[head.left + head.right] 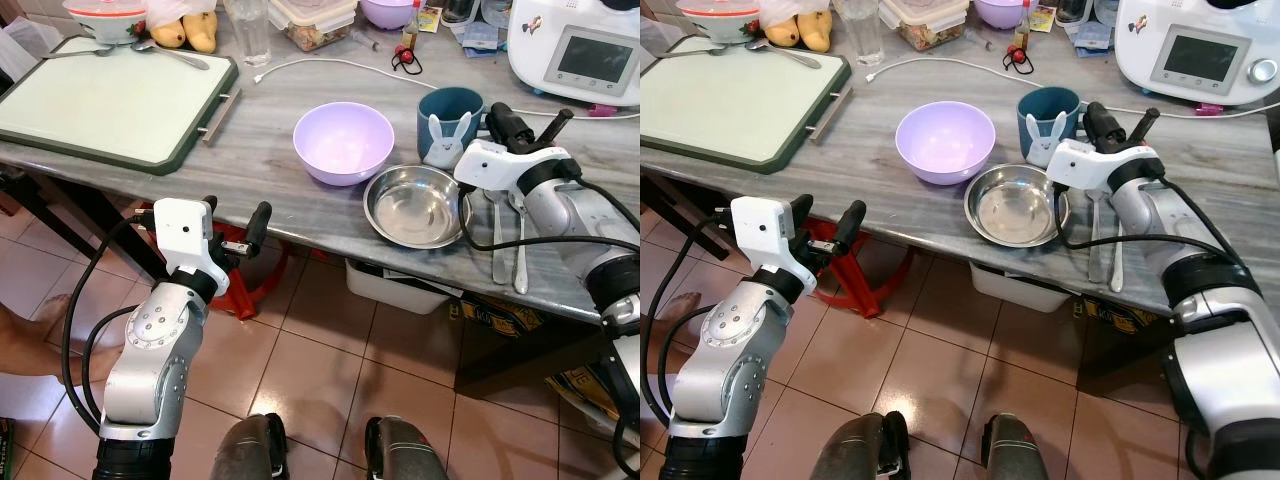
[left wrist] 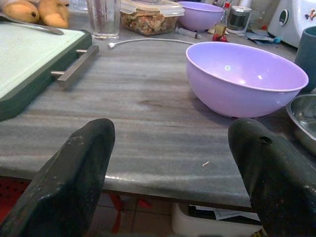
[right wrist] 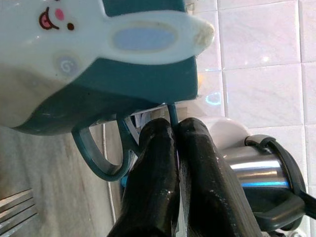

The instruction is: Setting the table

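Two fingers of my right gripper (image 3: 170, 168) press closed on the mug (image 1: 449, 118) handle beside the steel bowl (image 1: 414, 205). I'd lift straight, keeping it level. My left gripper (image 1: 236, 222) hangs open short of the purple bowl (image 2: 245, 76).

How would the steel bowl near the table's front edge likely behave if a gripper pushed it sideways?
The steel bowl looks shallow, thin and shiny, so it would probably slide easily on the smooth table. Its low, wide shape makes tipping unlikely, though it might knock the lilac bowl close beside it.
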Motion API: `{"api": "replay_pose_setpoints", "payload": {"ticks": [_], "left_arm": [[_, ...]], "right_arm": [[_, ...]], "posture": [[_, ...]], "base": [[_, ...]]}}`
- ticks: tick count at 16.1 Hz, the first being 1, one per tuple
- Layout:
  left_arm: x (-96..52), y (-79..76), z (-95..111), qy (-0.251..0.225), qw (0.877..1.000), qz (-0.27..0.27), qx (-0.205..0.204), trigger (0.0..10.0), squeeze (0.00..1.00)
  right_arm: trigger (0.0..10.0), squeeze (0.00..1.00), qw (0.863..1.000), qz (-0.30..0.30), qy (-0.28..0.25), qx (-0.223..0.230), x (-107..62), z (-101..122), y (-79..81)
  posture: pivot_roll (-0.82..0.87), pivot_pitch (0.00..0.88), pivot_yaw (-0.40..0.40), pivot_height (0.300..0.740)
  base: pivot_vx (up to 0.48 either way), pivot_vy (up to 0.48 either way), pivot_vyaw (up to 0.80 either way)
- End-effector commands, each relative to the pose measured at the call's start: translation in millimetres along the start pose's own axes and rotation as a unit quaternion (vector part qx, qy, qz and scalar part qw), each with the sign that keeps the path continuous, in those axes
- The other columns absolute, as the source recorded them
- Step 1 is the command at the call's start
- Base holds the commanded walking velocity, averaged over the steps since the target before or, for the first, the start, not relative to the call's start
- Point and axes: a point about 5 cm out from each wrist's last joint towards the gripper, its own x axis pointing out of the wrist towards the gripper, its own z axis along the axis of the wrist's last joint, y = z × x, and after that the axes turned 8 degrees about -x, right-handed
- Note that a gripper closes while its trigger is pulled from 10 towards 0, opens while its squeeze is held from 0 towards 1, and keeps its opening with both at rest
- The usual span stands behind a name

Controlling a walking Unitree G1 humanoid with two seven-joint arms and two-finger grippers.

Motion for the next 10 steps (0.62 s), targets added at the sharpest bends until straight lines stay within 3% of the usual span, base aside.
{"api": "replay_pose_setpoints", "payload": {"ticks": [1, 2, 3, 4, 5, 6, 10], "left_arm": [[-1.8, -1.1, 4.3, -0.004, 1.000, -0.008, 0.005, 10.0, 0.00], [-1.2, -1.6, 4.8, -0.006, 1.000, -0.010, 0.004, 10.0, 0.00], [-0.7, -2.0, 5.0, -0.006, 1.000, -0.011, 0.003, 10.0, 0.00], [-0.4, -2.5, 5.3, -0.008, 1.000, -0.012, 0.003, 10.0, 0.00], [-0.2, -2.6, 5.4, -0.008, 1.000, -0.012, 0.002, 10.0, 0.00], [-0.2, -2.7, 5.3, -0.007, 1.000, -0.011, 0.002, 10.0, 0.00], [0.0, -2.3, 5.7, -0.008, 1.000, -0.011, 0.002, 10.0, 0.00]], "right_arm": [[0.0, 0.00, 1.000, -0.002, -0.001, 0.001, -1.3, 1.0, 2.4], [0.0, 0.00, 1.000, 0.002, -0.002, -0.002, -2.7, 0.4, 4.4], [2.6, 0.00, 1.000, 0.003, -0.002, -0.002, -3.2, -0.1, 5.1], [9.6, 0.20, 1.000, 0.003, -0.002, -0.004, -3.7, -0.9, 4.8], [10.0, 0.72, 1.000, 0.003, -0.003, -0.005, -3.6, -1.0, 4.3], [10.0, 0.85, 1.000, 0.004, -0.004, -0.007, -3.4, -0.8, 3.9], [10.0, 0.85, 1.000, 0.005, -0.012, -0.014, -4.5, 0.6, 4.7]], "posture": [[0.01, 0.199, 0.074, 0.740], [0.01, 0.198, 0.074, 0.740], [0.01, 0.198, 0.073, 0.740], [0.00, 0.198, 0.072, 0.740], [0.00, 0.199, 0.072, 0.740], [0.00, 0.199, 0.072, 0.740], [0.01, 0.197, 0.071, 0.740]], "base": [[0.000, 0.000, 0.00], [0.000, 0.000, 0.00], [0.000, 0.000, 0.00], [0.000, 0.000, 0.00], [0.000, 0.000, 0.00], [0.000, 0.000, 0.00], [0.000, 0.000, 0.00]]}}
